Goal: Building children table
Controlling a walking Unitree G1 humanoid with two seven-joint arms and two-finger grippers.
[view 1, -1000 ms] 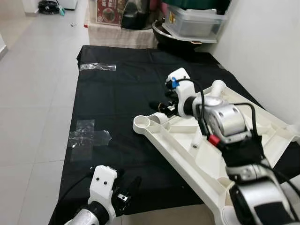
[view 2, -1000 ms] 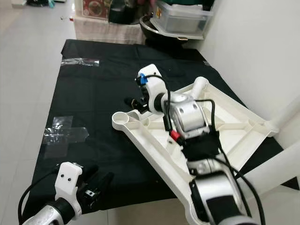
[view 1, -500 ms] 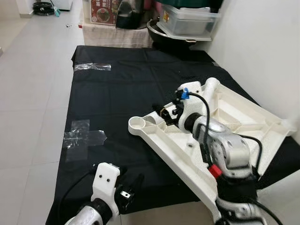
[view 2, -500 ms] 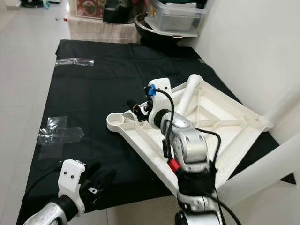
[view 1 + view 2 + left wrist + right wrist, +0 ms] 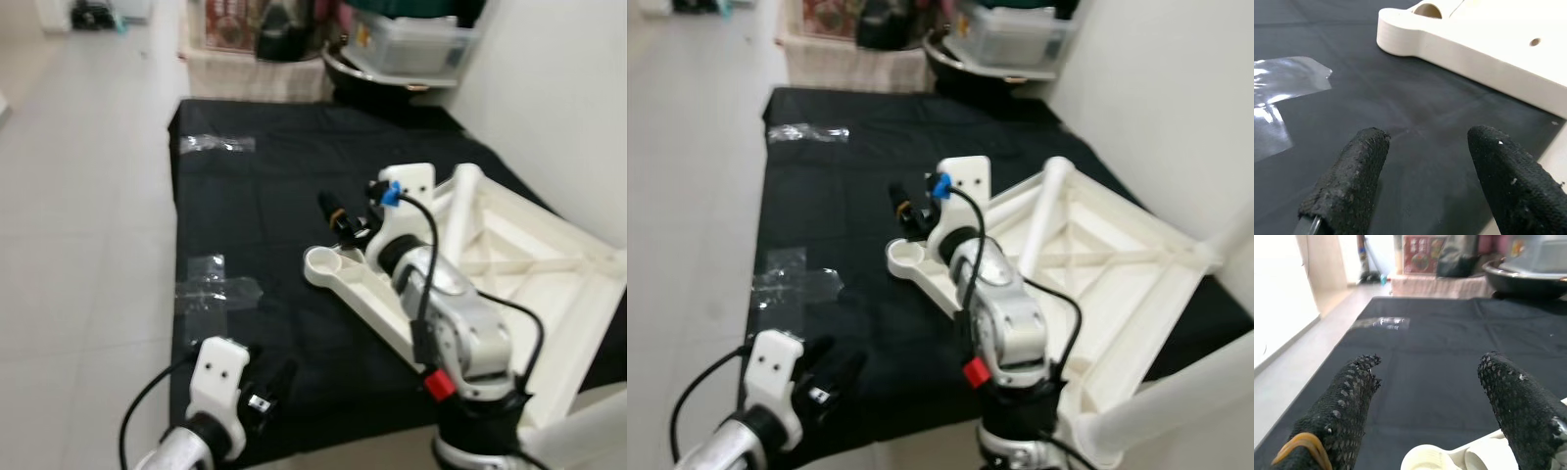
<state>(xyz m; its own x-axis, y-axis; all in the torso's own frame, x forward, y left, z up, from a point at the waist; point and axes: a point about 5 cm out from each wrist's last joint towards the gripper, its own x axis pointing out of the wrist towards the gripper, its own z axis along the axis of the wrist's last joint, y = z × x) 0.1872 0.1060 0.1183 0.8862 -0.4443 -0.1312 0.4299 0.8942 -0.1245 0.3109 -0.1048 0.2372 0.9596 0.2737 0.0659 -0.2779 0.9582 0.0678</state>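
We see the white children's table (image 5: 509, 255) lying upside down on a black cloth (image 5: 255, 176) spread over a raised table top. It fills the right half of the left eye view, with its ribbed underside facing up. One round leg socket (image 5: 321, 260) sits at the corner near the middle of the frame, and one white leg (image 5: 460, 194) lies across the underside from the corner further up and to the right.

Our right gripper (image 5: 338, 211) reaches out over that socket corner, just above centre of the frame. In the right wrist view its two black fingers (image 5: 1347, 396) stand wide apart with nothing between them, and the socket's rim shows below the gap.

Our left gripper (image 5: 269, 392) hangs low at the bottom left of the frame, over the near edge of the cloth. In the left wrist view its fingers (image 5: 1352, 181) are also spread and empty, pointing toward the table's near rail.

Patches of clear tape (image 5: 217, 289) lie on the cloth at centre left, with another strip (image 5: 217, 144) in the upper left. A clear storage bin (image 5: 411, 44) and a dark bowl-like vessel (image 5: 377, 78) sit at the top of the frame, beyond the cloth.
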